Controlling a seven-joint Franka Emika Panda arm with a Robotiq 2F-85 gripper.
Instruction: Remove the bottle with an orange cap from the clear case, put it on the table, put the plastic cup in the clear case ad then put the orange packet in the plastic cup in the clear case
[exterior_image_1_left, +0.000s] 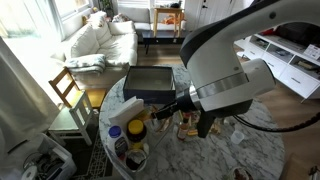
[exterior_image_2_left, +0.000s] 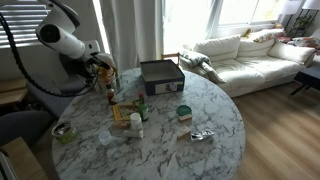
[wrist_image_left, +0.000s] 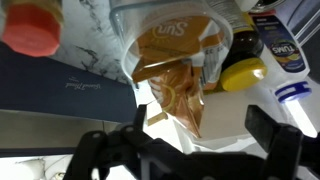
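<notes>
Gripper (wrist_image_left: 180, 138) jaws stand wide apart with nothing between them, one dark finger low at 7 o'clock and the other at 4 o'clock in the wrist view. Straight beyond the gap, at 12 o'clock, sits the plastic cup (wrist_image_left: 175, 40), translucent and round-rimmed, with the orange packet (wrist_image_left: 178, 85) inside it; the packet's end sticks out past the rim toward the gripper. Whether the cup stands inside the clear case cannot be told from the wrist view; in an exterior view a low orange-tinted box, the clear case (exterior_image_2_left: 122, 113), lies on the counter (exterior_image_2_left: 200, 125) near the gripper's end of the arm. At 10 o'clock of the cup, the bottle with an orange cap (wrist_image_left: 35, 30) rests on the marbled counter, apart from the cup. A dark tray (wrist_image_left: 60, 85) fills the 9 o'clock side. At 3 o'clock of the cup, just beside it, is a yellow cap (wrist_image_left: 242, 72), and farther toward 3 o'clock a white bottle (wrist_image_left: 290, 60) with a blue label.
</notes>
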